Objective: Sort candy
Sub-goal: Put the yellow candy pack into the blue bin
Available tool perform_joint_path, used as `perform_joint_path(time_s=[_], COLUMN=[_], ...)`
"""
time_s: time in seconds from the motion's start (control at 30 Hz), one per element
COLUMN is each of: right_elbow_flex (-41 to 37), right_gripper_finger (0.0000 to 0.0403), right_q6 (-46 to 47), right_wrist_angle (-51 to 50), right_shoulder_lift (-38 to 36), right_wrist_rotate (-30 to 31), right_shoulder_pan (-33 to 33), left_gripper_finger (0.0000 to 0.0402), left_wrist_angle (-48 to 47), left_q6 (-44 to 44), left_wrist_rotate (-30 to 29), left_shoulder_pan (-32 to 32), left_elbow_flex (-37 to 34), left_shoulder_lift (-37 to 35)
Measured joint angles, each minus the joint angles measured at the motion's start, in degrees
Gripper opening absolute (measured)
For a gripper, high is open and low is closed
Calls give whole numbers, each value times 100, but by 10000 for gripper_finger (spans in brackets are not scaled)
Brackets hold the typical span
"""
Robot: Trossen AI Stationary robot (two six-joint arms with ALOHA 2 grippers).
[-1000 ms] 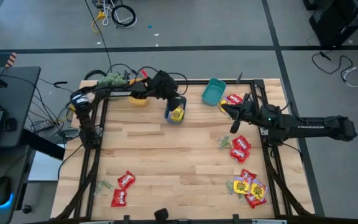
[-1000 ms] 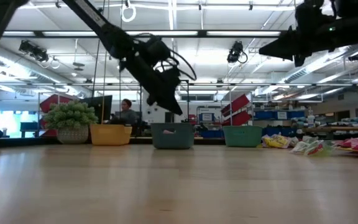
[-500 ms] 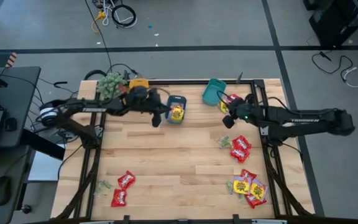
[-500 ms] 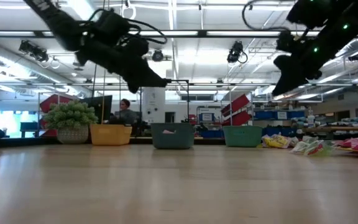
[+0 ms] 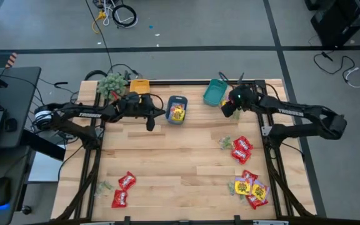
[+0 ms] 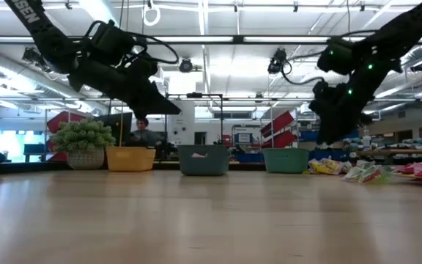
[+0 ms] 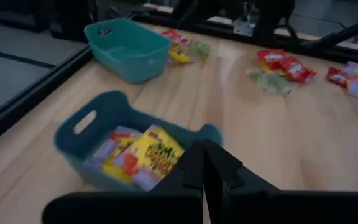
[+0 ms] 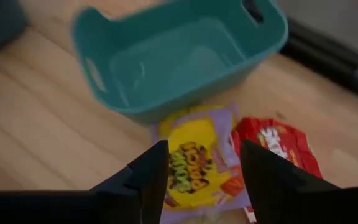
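The right claw was spread above a yellow packet, judged light, limp and slippery; best pinched flat across its middle.

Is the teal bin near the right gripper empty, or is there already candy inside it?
Empty. The right wrist view shows the teal bin with a bare floor; a yellow packet and a red packet lie on the table just outside its wall.
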Motion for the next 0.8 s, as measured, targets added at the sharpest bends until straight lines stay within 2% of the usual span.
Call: perform_joint_path(time_s=[0.17,0.37,0.47,0.63,0.8], right_elbow_flex=[14,16,16,16,16], right_gripper_finger=[181,164,130,21,5], right_q6=[-302,-497,-560,-809,-855], right_wrist_angle=[209,566,689,731,536], right_shoulder_lift=[555,1040,1179,1237,934], right_wrist_rotate=[-269,-373,-318,-247,-237], right_shoulder_pan=[-414,-561,-580,-576,-521], left_gripper_finger=[0,0,0,0,0], left_wrist_angle=[253,284,339,371,168], left_q6=[-4,12,47,117,372], left_wrist_rotate=[163,183,184,201,523], left_shoulder_pan=[252,331,331,331,264], left_elbow_flex=[-226,-289,-289,-289,-289], left_shoulder_lift=[-2,-2,-2,-2,-1])
